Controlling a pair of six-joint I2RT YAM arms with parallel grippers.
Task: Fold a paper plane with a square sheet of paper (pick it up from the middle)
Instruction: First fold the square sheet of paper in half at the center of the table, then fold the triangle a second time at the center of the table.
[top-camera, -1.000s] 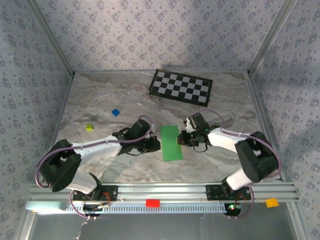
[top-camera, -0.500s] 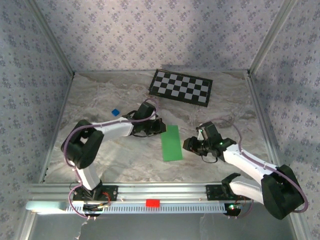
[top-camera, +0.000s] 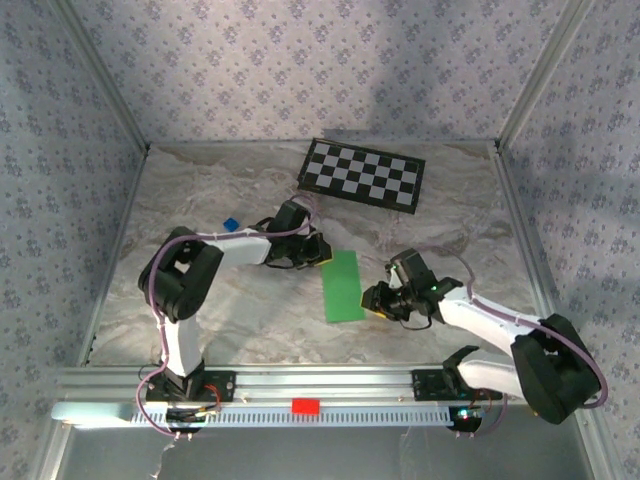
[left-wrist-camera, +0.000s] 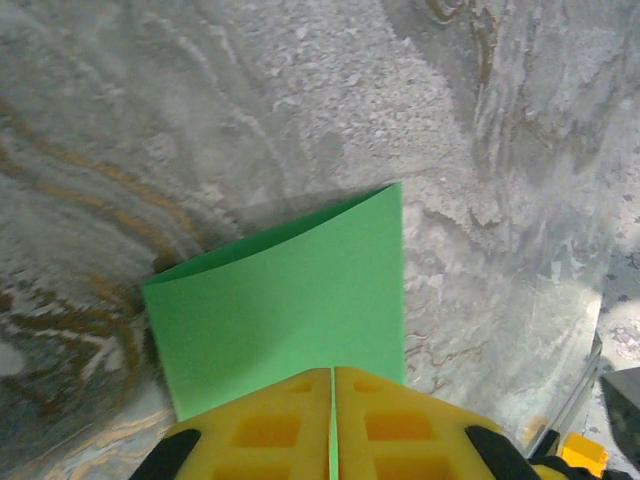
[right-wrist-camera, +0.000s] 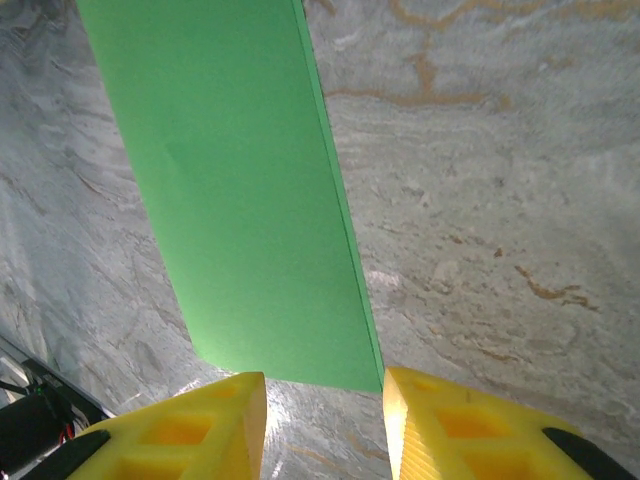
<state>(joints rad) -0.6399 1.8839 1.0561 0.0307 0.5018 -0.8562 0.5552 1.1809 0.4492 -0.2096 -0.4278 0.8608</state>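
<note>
The square sheet of paper (top-camera: 343, 285) is bright green and lies folded in half as a long rectangle in the middle of the table. My left gripper (top-camera: 322, 254) sits at its far left corner. In the left wrist view the yellow fingers (left-wrist-camera: 270, 425) of the left gripper (left-wrist-camera: 332, 372) are pressed together with a thin green edge of the paper (left-wrist-camera: 280, 290) between them. My right gripper (top-camera: 373, 300) is at the paper's near right corner. In the right wrist view the right gripper (right-wrist-camera: 325, 385) stands open, and the paper's (right-wrist-camera: 240, 190) corner lies just ahead of the gap.
A black-and-white checkerboard (top-camera: 362, 173) lies at the back of the table. A tiny blue block (top-camera: 230, 225) sits left of the left gripper. Patterned walls and metal posts close in the sides. The metal rail (top-camera: 330, 385) runs along the near edge.
The left arm swung away from me, and its gripper went from the paper's left edge to the far left corner. The right gripper moved down the right edge to the near corner and opened.
</note>
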